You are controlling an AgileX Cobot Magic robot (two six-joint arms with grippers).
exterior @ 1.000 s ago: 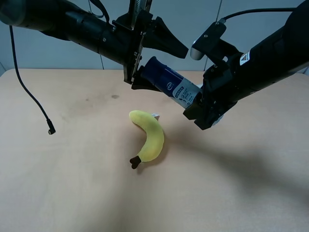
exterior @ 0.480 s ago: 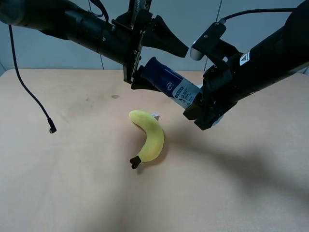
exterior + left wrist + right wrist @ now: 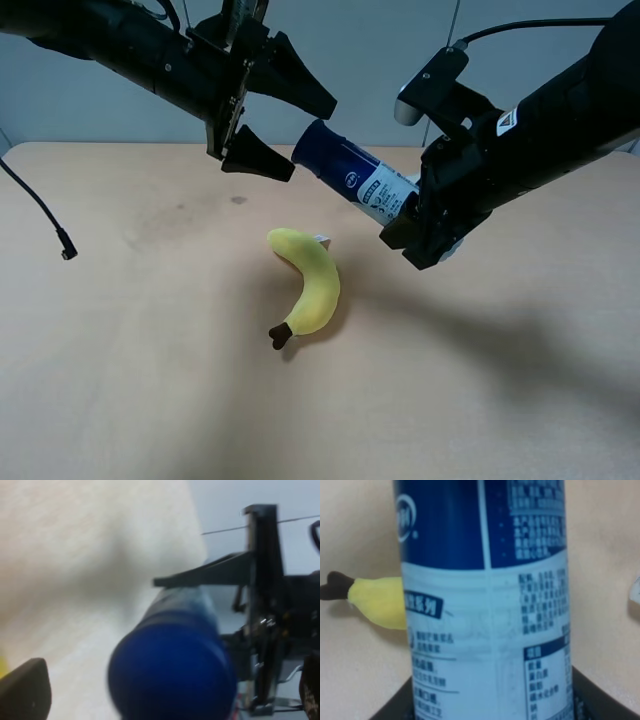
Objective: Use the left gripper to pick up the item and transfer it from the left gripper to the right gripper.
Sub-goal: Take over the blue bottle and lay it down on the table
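Note:
The item [image 3: 350, 178], a slim can with a dark blue top and a white printed lower body, hangs tilted above the table. My right gripper [image 3: 405, 215] is shut on its white lower end; in the right wrist view the item [image 3: 485, 600] fills the frame, with dark fingers [image 3: 600, 700] at its base. My left gripper [image 3: 314, 141] is open, its two black fingers spread wide just left of the blue cap end without touching it. In the left wrist view the blue cap [image 3: 170, 675] looms blurred in front of the left gripper [image 3: 100, 625].
A yellow plush banana [image 3: 310, 285] lies on the beige table [image 3: 150, 380] below the can; it also shows beside the can in the right wrist view as the banana [image 3: 377, 602]. A thin black cable [image 3: 40, 210] dangles from the left arm at the far left.
My left gripper has let go of the can and drawn back to the left with its jaws wide. The can stays in my right gripper, which has not moved.

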